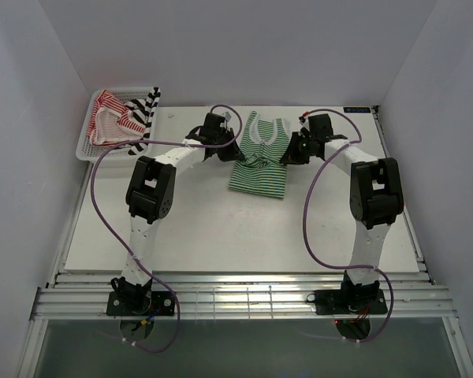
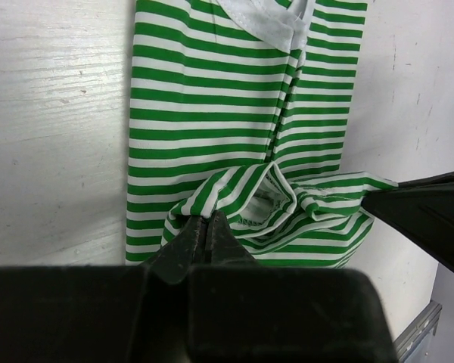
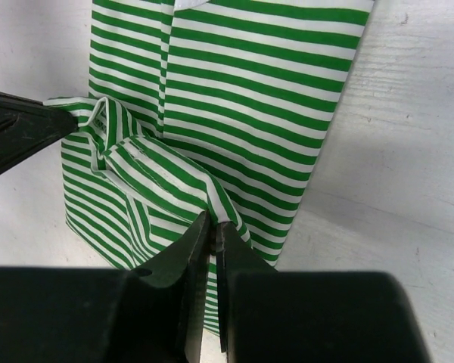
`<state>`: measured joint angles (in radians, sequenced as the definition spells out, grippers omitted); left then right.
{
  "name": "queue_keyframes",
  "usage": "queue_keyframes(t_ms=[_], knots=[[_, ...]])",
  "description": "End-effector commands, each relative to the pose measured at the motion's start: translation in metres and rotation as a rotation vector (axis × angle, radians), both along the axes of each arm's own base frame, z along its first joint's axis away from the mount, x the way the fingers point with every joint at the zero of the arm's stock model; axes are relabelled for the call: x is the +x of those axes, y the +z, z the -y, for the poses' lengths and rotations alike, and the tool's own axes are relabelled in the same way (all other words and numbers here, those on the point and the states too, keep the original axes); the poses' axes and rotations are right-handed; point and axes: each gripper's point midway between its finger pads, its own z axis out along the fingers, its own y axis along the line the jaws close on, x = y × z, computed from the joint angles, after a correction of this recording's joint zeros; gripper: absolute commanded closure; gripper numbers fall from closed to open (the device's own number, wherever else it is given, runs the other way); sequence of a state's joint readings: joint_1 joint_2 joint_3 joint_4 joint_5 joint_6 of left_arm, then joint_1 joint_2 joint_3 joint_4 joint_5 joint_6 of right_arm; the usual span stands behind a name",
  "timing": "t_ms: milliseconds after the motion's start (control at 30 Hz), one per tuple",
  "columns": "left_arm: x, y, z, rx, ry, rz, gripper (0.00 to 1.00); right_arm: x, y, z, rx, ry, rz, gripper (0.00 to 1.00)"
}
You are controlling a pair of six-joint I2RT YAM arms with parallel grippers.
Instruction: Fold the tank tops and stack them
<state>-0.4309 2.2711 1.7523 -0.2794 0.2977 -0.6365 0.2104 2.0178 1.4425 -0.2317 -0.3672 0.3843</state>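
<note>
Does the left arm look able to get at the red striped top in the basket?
Probably not yet. The left arm has its jaws shut on the green striped top. The red striped top lies uncovered in the open basket to its left, so after letting go the way looks free.

White table [image 1: 221,236] between plain white walls [image 1: 244,47], slatted metal rail [image 1: 244,295] along its near edge, even light

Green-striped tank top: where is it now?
Top view: the green-and-white tank top lies mid-table toward the far edge, between the left tool and right tool, both shut on its lifted folds.
</note>
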Motion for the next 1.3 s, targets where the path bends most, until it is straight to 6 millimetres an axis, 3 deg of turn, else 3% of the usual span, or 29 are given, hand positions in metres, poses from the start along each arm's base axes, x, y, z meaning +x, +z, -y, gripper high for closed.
queue_keyframes(t_ms=[0,67,133,167,200,333,367,433,467,500,567,633,700,733,767,833,867,900,933,1000,1067,1267], knots=[[0.013,0.023,0.003,-0.035,-0.005,0.056,0.94,0.021,0.016,-0.001,0.017,-0.007,0.07,0.87],[0.015,0.025,0.003,-0.037,-0.004,0.062,0.76,0.023,0.017,0.0,0.018,-0.01,0.074,0.75],[0.016,0.032,0.004,-0.042,-0.007,0.074,0.69,0.025,0.025,-0.001,0.025,-0.01,0.088,0.68],[0.018,0.039,0.005,-0.048,-0.013,0.088,0.54,0.026,0.029,-0.001,0.029,-0.007,0.096,0.61],[0.019,0.045,0.006,-0.053,-0.017,0.098,0.48,0.026,0.034,-0.002,0.032,-0.005,0.103,0.47],[0.018,0.076,0.007,-0.075,-0.029,0.148,0.14,0.017,0.066,-0.004,0.05,0.03,0.162,0.28],[0.016,0.092,0.006,-0.083,-0.03,0.17,0.02,0.01,0.067,-0.006,0.056,0.051,0.16,0.17],[0.008,0.097,0.001,-0.08,-0.026,0.17,0.02,-0.001,0.078,-0.012,0.056,0.075,0.183,0.02],[0.003,0.114,-0.002,-0.087,-0.021,0.195,0.02,-0.009,0.072,-0.012,0.044,0.091,0.176,0.1],[-0.004,0.104,-0.008,-0.066,-0.004,0.176,0.02,-0.014,0.077,-0.014,0.043,0.099,0.188,0.1],[-0.014,0.12,-0.016,-0.066,0.009,0.201,0.02,-0.027,0.071,-0.02,0.045,0.131,0.171,0.1],[-0.027,0.109,-0.025,-0.041,0.028,0.169,0.02,-0.033,0.072,-0.029,0.057,0.161,0.183,0.1],[-0.039,0.117,-0.034,-0.035,0.047,0.169,0.02,-0.036,0.074,-0.043,0.071,0.226,0.203,0.1],[-0.048,0.102,-0.042,-0.011,0.07,0.135,0.02,-0.04,0.075,-0.057,0.073,0.268,0.212,0.1],[-0.053,0.102,-0.046,-0.003,0.081,0.134,0.02,-0.042,0.074,-0.064,0.071,0.295,0.217,0.1],[-0.062,0.11,-0.057,0.006,0.108,0.151,0.02,-0.041,0.074,-0.083,0.062,0.343,0.231,0.1],[-0.07,0.099,-0.062,0.021,0.112,0.128,0.02,-0.04,0.071,-0.088,0.057,0.348,0.224,0.1],[-0.073,0.1,-0.067,0.026,0.124,0.124,0.02,-0.038,0.063,-0.092,0.053,0.354,0.206,0.1],[-0.077,0.104,-0.07,0.026,0.128,0.128,0.02,-0.034,0.066,-0.098,0.057,0.358,0.214,0.1],[-0.086,0.095,-0.078,0.046,0.144,0.105,0.02,-0.029,0.055,-0.105,0.054,0.363,0.196,0.1],[-0.088,0.096,-0.086,0.06,0.166,0.104,0.02,-0.022,0.056,-0.113,0.055,0.363,0.204,0.1],[-0.094,0.083,-0.103,0.089,0.196,0.063,0.02,-0.017,0.029,-0.129,0.032,0.363,0.157,0.1]])
